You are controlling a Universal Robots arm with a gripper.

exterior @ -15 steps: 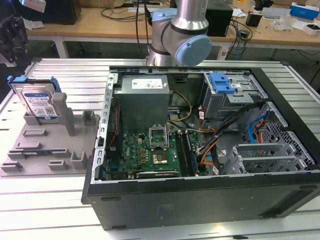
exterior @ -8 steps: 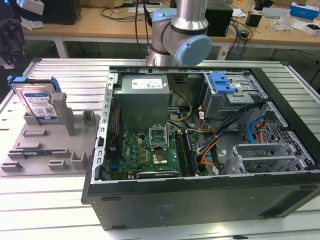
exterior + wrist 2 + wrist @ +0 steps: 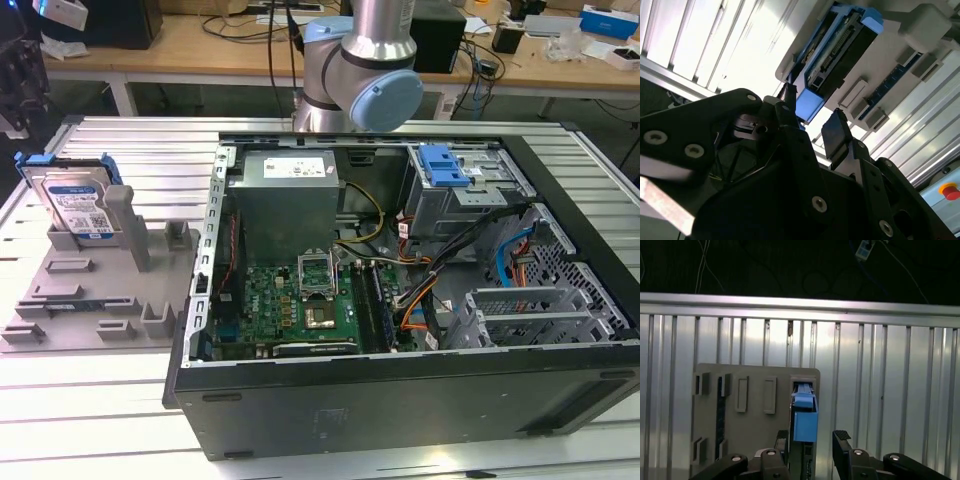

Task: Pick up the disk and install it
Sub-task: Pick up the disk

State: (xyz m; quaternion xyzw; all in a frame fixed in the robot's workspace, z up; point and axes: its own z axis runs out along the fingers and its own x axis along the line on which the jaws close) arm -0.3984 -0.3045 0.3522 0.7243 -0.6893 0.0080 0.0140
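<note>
The disk (image 3: pixel 78 203) stands on edge in a grey fixture tray (image 3: pixel 90 295) at the exterior view's left, its blue-and-white label facing out and a blue bracket framing it. In both wrist views I look down on its thin edge (image 3: pixel 804 422) (image 3: pixel 840 55) with the blue tab toward the camera. My gripper (image 3: pixel 812 440) (image 3: pixel 810 117) is open, well above the disk, one black finger (image 3: pixel 841 442) on each side of the blue tab in the line of sight. Nothing is between the fingers. The arm (image 3: pixel 360 70) reaches in from the far side.
An open computer case (image 3: pixel 400 300) lies on the slatted metal table (image 3: pixel 100 430), showing a motherboard, a power supply and cables. A drive cage with a blue latch (image 3: pixel 445 165) sits at its far right corner. Benches with clutter stand behind.
</note>
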